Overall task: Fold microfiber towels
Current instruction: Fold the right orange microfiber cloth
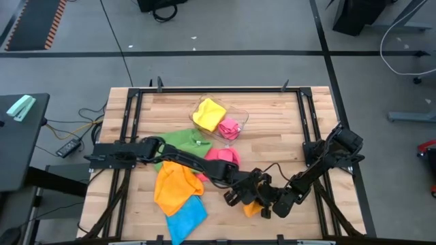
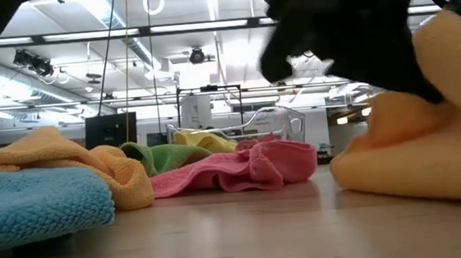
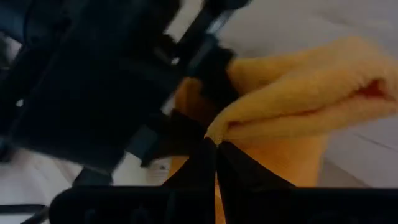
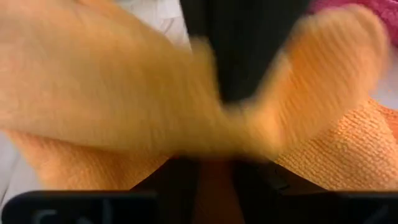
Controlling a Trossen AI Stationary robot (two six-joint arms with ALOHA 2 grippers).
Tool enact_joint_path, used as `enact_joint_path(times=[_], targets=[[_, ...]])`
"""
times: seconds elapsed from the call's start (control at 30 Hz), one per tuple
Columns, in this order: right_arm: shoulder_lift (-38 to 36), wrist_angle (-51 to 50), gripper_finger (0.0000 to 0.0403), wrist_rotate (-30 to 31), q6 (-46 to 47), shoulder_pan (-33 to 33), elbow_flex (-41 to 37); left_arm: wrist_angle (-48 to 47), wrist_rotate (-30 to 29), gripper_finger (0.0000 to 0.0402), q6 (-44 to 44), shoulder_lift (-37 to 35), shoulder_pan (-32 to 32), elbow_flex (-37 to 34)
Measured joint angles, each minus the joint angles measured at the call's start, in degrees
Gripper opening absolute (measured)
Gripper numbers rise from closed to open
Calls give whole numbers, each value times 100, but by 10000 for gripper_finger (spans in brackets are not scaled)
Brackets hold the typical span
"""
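A small orange towel (image 1: 253,209) lies bunched near the table's front edge, right of centre, and both grippers meet at it. My left gripper (image 3: 216,152) reaches in from the left, shut on the towel. My right gripper (image 4: 214,186) comes from the right with orange cloth between its fingers. In the low view this towel (image 2: 428,130) bulges up at the right, its underside on the table. Loose on the table lie a larger orange towel (image 1: 174,187), a blue towel (image 1: 185,218), a green towel (image 1: 184,141) and a pink towel (image 1: 221,156). My left gripper pinches a folded edge of the small orange towel (image 3: 219,127) between its two fingertips, slanting down from the table's left. The fold rises from the fingertips in a thick roll; the towel's lower part (image 2: 399,182) rests on the table. My right gripper has orange cloth (image 4: 214,177) between its two fingers, slanting down from the table's right. The towel itself billows over the fingers and hides which part they have.
A clear plastic tray (image 1: 242,117) at the far middle holds a yellow towel (image 1: 209,113) and a pink one (image 1: 230,127). Black rails (image 1: 310,122) run along the table's sides. Bare wood shows at the far right and near right.
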Motion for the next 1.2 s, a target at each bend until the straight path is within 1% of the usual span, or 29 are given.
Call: enact_joint_path(times=[0.23, 0.4, 0.6, 0.67, 0.73, 0.83, 0.93, 1.03, 1.2], targets=[[4, -2, 106, 0, -75, 2, 2, 212, -261, 7, -284, 311, -8, 7], [5, -7, 106, 24, -96, 13, 0, 311, -793, 18, -349, 339, -123, 7], [-93, -103, 106, -22, -123, 11, -2, 353, -895, 16, -688, 343, -122, 7], [-264, -287, 106, -132, -126, 11, -17, 402, -1040, 29, -843, 347, -122, 7], [-463, -447, 106, -224, -117, 13, -24, 429, -1147, 51, -973, 347, -115, 7], [-775, -625, 106, -348, -82, 17, -24, 438, -1179, 85, -1084, 347, -98, 7], [-1052, -723, 106, -452, -112, 23, -24, 436, -1183, 110, -1064, 347, -99, 7], [-1318, -893, 106, -508, -79, 86, -13, 453, -1168, 122, -1073, 347, -116, 7], [-1742, -1844, 106, -911, 274, 271, -7, 506, -1123, 128, -1260, 336, -116, 2]])
